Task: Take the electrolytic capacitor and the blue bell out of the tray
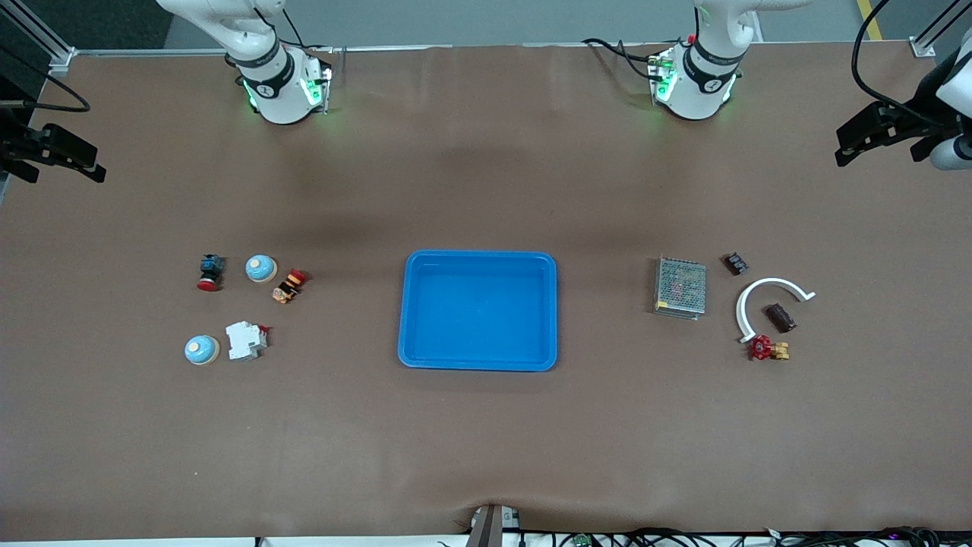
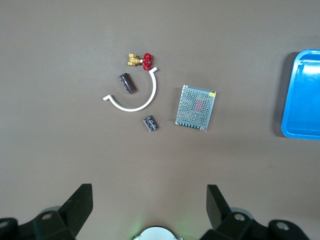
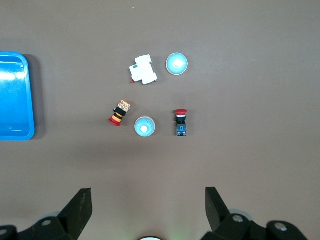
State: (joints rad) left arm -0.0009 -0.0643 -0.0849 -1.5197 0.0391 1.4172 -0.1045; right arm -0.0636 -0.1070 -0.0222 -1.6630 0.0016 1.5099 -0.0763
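A shallow blue plastic tray (image 1: 478, 310) sits at the middle of the brown table (image 1: 486, 441), and everything else is placed from it. Toward the left arm's end of the table from the tray lie a perforated metal box (image 1: 680, 287), a white curved plastic arc (image 1: 765, 301), a dark cylindrical capacitor (image 1: 780, 317) inside the arc's curve, a small black component (image 1: 734, 264), and a red-handled brass valve (image 1: 768, 349) just beside the arc's end. Toward the right arm's end from the tray lie two round pale-blue bells (image 1: 260, 268), a white block-shaped breaker (image 1: 246, 340), a red-capped push button (image 1: 210, 272) and an orange-and-black striped part (image 1: 288, 286). The left gripper (image 2: 149, 210) waits high over that arm's edge of the table, fingers spread wide and empty; the right gripper (image 3: 148, 210) waits likewise at its own edge, spread and empty.
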